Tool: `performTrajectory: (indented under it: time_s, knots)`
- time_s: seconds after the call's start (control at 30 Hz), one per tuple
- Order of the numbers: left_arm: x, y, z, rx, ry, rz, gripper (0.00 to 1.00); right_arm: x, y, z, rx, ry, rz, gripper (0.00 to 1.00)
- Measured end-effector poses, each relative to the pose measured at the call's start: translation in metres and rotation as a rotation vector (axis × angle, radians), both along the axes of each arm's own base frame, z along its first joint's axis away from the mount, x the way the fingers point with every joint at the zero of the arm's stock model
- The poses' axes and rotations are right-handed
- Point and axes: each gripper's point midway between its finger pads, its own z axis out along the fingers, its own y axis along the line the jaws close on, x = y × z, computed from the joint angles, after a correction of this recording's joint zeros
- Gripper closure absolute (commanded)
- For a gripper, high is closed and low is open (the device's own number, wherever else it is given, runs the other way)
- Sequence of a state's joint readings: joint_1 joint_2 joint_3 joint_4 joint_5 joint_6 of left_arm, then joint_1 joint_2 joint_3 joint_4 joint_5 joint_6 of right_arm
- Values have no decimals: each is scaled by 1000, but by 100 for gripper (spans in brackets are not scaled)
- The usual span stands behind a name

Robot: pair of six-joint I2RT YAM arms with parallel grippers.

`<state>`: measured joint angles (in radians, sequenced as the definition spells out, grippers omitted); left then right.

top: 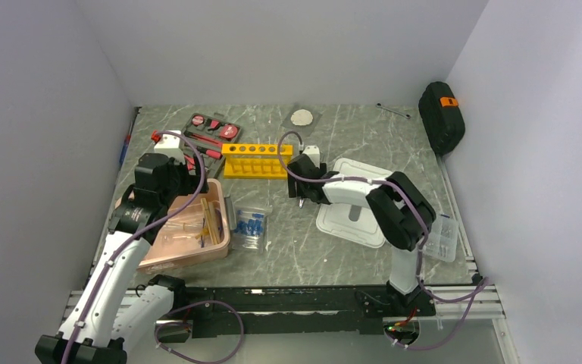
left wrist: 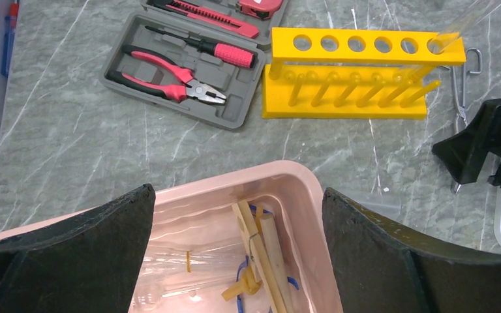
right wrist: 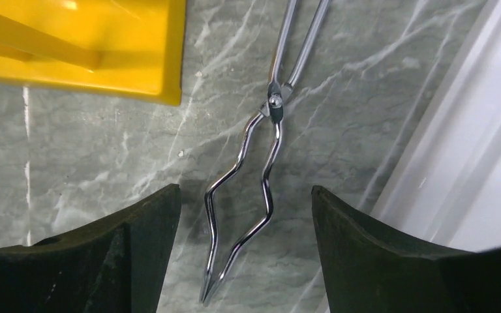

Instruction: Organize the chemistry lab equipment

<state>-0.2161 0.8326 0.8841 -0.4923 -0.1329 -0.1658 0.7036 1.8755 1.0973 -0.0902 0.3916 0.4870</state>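
Bright even light, soft shadows; the right hand (right wrist: 244, 190) looks perhaps slightly blurred.

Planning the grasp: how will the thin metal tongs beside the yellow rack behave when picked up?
The metal tongs look polished, so they are probably slippery in the right gripper. They lie flat and thin on the table, so they are likely hard to get under. Their riveted pivot suggests the arms may scissor when squeezed.

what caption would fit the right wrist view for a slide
Open right end effector hovering over metal tongs lying between the yellow test-tube rack and a white tray.
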Motion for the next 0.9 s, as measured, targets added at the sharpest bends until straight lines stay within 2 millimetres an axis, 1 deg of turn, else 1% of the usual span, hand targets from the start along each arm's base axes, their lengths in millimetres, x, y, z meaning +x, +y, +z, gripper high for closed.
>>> performTrajectory:
  time_s: [0.07,0.17,0.27,0.47,0.53,0.57,0.7,0.8,0.83,0.9]
  knots:
    - [0,1,0,0,2,4,1,1,1,-8,-12,22,-5,30]
    - [1,2,-1,0,3,8,1,8,8,-4,-3,20,-3,39]
    - [1,2,0,-2,0,7,1,13,10,-5,1,21,-6,47]
    - [1,2,0,-3,0,6,1,17,5,-8,4,32,-20,61]
    - [1,2,0,-3,0,6,1,18,3,-8,11,35,-27,67]
    - [1,2,0,-3,1,5,1,19,2,-9,19,37,-30,73]
    - [1,1,0,-4,1,3,1,26,-3,-7,83,38,-58,87]
    - [1,1,0,-5,1,1,1,23,-7,-6,104,46,-55,98]
    - [1,1,0,-6,1,-1,1,21,-9,-6,106,50,-54,100]
    - [1,0,0,-6,1,-1,1,14,-13,-5,108,57,-50,100]
